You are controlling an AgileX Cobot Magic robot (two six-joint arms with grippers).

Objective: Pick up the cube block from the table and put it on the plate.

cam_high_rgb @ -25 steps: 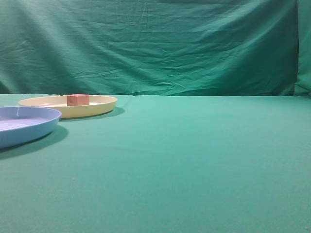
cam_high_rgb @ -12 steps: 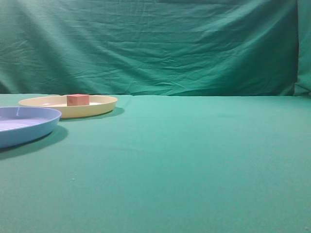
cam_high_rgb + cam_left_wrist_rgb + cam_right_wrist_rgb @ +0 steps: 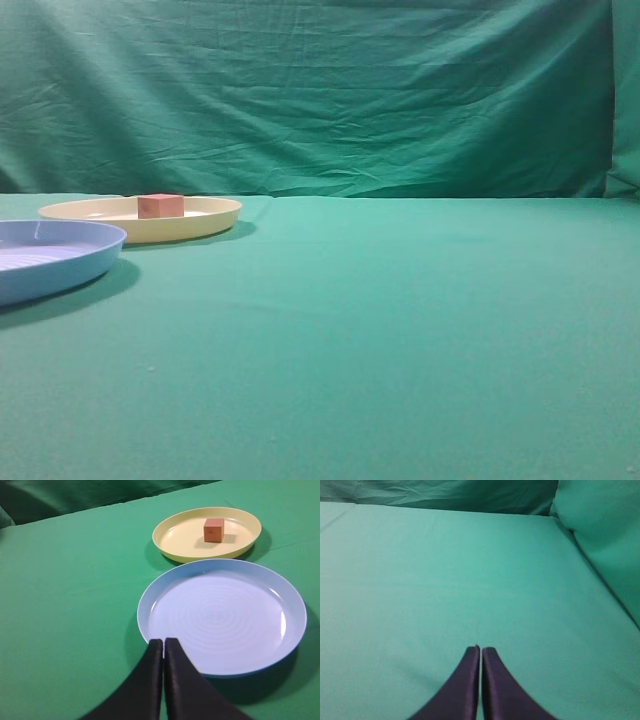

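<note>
The small reddish-brown cube block (image 3: 160, 206) rests inside the pale yellow plate (image 3: 215, 218) at the far left of the green table (image 3: 400, 320). In the left wrist view the cube block (image 3: 213, 530) sits on the plate (image 3: 175, 535), beyond the blue plate. My left gripper (image 3: 164, 642) is shut and empty, its tips over the near rim of the blue plate, well short of the cube block. My right gripper (image 3: 480, 650) is shut and empty above bare green cloth. Neither gripper shows in the exterior view.
A light blue plate (image 3: 60, 270) stands at the left edge, in front of the yellow plate; it also shows in the left wrist view (image 3: 165, 600). A green cloth backdrop (image 3: 320, 90) hangs behind the table. A raised green fold (image 3: 605, 535) lies at the right.
</note>
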